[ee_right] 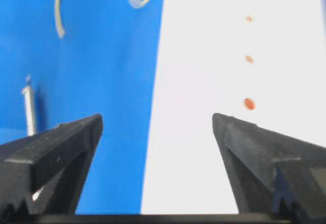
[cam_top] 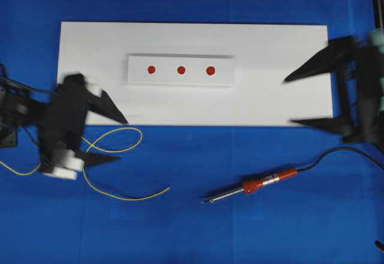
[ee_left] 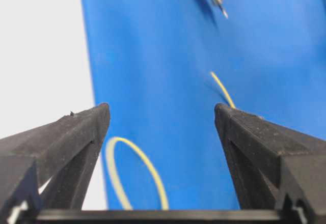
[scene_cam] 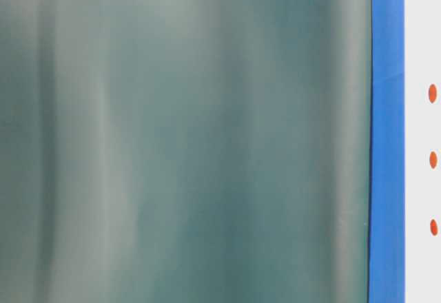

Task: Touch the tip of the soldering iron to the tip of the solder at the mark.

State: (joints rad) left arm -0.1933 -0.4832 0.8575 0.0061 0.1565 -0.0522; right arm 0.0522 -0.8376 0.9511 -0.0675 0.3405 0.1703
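solder (cam_top: 114,150) at left jaws, spread | iron (cam_top: 252,186) free | right jaws wide

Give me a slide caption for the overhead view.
Both tools open: left tool over the solder, iron untouched, three red marks waiting.

No readable text; only 3 red dots (cam_top: 180,70) on the white block (cam_top: 138,78).

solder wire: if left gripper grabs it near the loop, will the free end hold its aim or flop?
Probably flops: the solder is very thin and lies in loose curves, so the free end likely sags and swings. It looks light, so a push would drag the loop. The left gripper, open, would do better gripping close to the tip.
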